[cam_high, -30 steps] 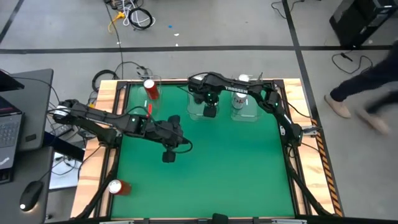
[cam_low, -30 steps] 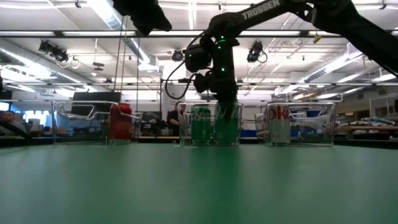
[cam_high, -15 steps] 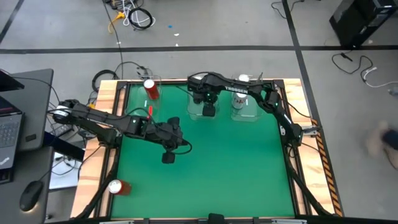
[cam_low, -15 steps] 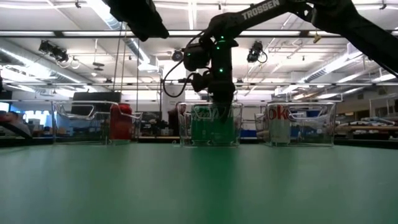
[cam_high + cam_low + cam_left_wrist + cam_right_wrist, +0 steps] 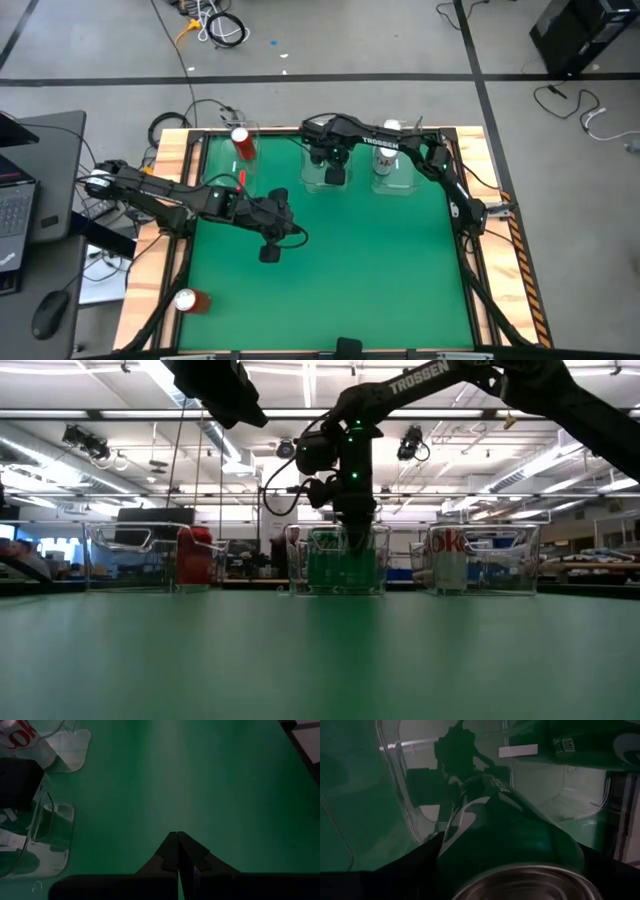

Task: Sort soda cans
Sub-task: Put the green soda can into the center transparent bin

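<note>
My right gripper [image 5: 337,175] points down into the middle clear bin [image 5: 300,565] at the table's far edge. It is shut on a green soda can [image 5: 495,830], and a second green can [image 5: 570,745] stands beside that one. A red can [image 5: 241,142] stands in the left bin [image 5: 130,560], and a silver-white can [image 5: 385,162] in the right bin [image 5: 520,560]. Another red can [image 5: 188,300] stands upright at the table's near left edge. My left gripper [image 5: 270,253] hangs shut and empty over the mat left of centre. My right gripper comes from above, pointing down, with the green can between its two fingers [image 5: 400,875]. The fingers lie on opposite sides of the can's wall, just below its silver top [image 5: 520,882]. The can stands inside the middle bin, and in the low view its green reaches down to the bin floor.
The three clear bins stand in a row along the far edge. A wooden rim [image 5: 170,230] frames the green mat [image 5: 380,270], which stretches between the bins and the near edge. A laptop [image 5: 15,200] and a mouse sit on a side table to the left.
A person who passed on the floor beyond the table's right side has gone out of the high view. Both arms have kept almost still.
</note>
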Controlling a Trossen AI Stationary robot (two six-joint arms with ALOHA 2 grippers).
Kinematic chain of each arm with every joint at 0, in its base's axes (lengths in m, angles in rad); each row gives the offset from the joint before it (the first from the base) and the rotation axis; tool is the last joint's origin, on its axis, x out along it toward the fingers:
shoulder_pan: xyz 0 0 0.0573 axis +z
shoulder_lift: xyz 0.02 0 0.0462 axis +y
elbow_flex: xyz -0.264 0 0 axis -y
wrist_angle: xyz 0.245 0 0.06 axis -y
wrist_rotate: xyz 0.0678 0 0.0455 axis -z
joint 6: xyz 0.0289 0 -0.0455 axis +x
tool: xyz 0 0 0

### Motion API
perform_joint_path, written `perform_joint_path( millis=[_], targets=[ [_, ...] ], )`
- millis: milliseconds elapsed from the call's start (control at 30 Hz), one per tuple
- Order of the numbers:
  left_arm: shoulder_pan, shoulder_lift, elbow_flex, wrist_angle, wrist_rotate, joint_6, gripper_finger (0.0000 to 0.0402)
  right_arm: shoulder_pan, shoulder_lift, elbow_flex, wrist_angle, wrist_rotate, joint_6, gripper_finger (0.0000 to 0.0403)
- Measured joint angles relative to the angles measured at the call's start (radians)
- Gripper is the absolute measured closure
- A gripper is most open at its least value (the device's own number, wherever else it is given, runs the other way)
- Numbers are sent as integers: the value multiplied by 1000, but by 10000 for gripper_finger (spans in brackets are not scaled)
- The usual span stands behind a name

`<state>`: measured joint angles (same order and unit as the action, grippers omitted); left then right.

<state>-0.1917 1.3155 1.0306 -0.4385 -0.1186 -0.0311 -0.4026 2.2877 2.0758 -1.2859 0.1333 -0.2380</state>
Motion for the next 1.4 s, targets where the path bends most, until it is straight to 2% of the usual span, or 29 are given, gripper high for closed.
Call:
perform_joint_path(
  millis=[833,867,967,1000,1167,1333,1400],
  targets=[
    [-1,0,0,0,26,-32,401,26,0,0,52,-17,-31,94],
    [-1,0,0,0,26,-45,401,30,0,0,52,-18,-33,86],
    [1,0,0,0,26,-51,401,40,0,0,52,-8,-29,27],
    [1,0,0,1,26,-52,400,42,0,0,52,8,-28,24],
    [1,0,0,51,26,-59,396,61,-2,0,37,47,-54,91],
    [1,0,4,52,26,-55,391,82,-10,11,16,77,-62,87],
    [0,0,11,50,26,-55,392,85,-10,39,3,83,-60,62]
  ],
)
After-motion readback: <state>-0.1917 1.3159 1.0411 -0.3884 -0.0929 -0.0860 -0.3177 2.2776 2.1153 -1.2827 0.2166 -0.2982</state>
